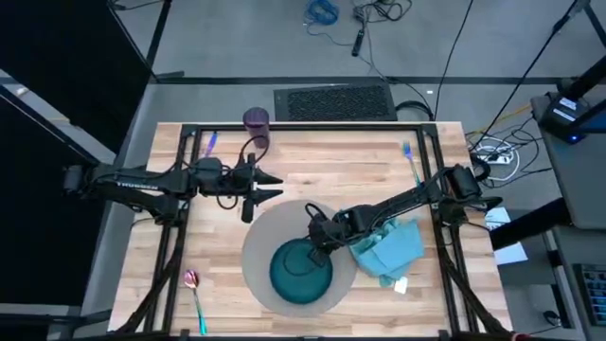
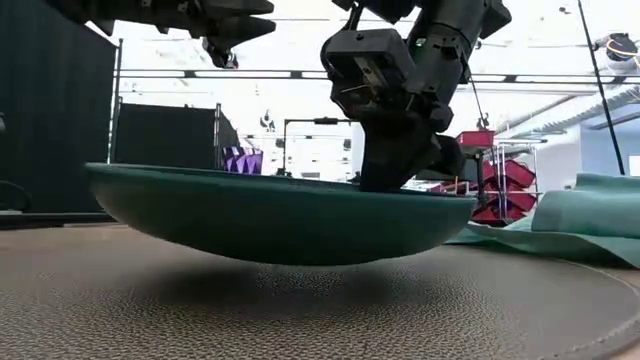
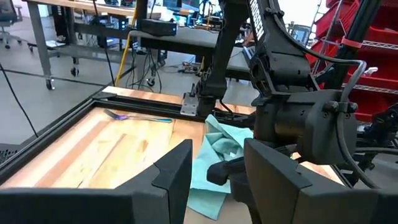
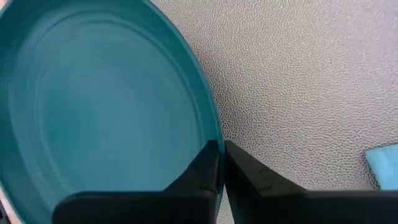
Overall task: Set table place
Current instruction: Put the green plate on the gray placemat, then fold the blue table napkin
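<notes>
1 plate (image 4: 106,106) rim clamped btwn right gripper (image 4: 222,163) fingers; left gripper (image 3: 214,168) fingers apart; 1 mat (image 1: 265,237), 1 napkin (image 1: 396,248).

Teal plate (image 4: 99,106) filling most of right wrist view, sitting over grey pebbled mat (image 4: 298,81). Right gripper (image 4: 222,167) pinching plate's rim, one dark finger (image 4: 202,168) lying inside rim, other on outer side over mat, fingers nearly meeting. Corner of light blue napkin (image 4: 382,165) showing at view's edge, resting on mat, apart from plate.
</notes>
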Motion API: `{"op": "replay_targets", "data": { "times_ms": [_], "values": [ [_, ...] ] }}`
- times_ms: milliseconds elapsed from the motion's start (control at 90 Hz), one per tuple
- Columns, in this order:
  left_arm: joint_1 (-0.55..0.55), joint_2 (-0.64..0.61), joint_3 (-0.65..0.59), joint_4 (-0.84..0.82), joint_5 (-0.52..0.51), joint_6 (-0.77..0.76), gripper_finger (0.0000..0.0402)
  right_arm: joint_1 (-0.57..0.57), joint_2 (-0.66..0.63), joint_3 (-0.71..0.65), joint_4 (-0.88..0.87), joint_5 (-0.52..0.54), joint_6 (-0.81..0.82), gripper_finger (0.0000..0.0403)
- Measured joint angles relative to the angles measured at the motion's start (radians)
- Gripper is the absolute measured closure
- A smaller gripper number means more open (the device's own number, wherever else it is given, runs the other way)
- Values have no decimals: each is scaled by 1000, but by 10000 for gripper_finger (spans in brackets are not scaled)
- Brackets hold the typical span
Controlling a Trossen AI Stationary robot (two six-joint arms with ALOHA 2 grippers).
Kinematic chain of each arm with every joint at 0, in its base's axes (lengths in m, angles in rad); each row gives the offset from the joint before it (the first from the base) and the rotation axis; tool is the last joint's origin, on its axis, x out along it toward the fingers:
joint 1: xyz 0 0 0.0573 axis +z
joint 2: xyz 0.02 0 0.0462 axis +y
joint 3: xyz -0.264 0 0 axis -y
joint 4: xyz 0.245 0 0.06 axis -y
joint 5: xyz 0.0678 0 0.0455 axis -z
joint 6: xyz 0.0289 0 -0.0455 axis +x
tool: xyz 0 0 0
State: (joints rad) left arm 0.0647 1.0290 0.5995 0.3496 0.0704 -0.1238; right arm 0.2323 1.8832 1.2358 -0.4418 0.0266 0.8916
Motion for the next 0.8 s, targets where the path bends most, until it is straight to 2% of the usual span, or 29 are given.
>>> {"op": "replay_targets", "data": {
  "times_ms": [400, 622, 800],
  "values": [
    [0, 0, 0, 0, 0, 0, 272, -24, 0, 0, 4, 32, -27, 343],
    [0, 0, 0, 0, 0, -1, 272, -59, -5, 0, 11, 55, -130, 325],
    [0, 0, 0, 0, 0, -2, 272, -108, -54, 0, -24, 55, -202, 326]
  ]
}}
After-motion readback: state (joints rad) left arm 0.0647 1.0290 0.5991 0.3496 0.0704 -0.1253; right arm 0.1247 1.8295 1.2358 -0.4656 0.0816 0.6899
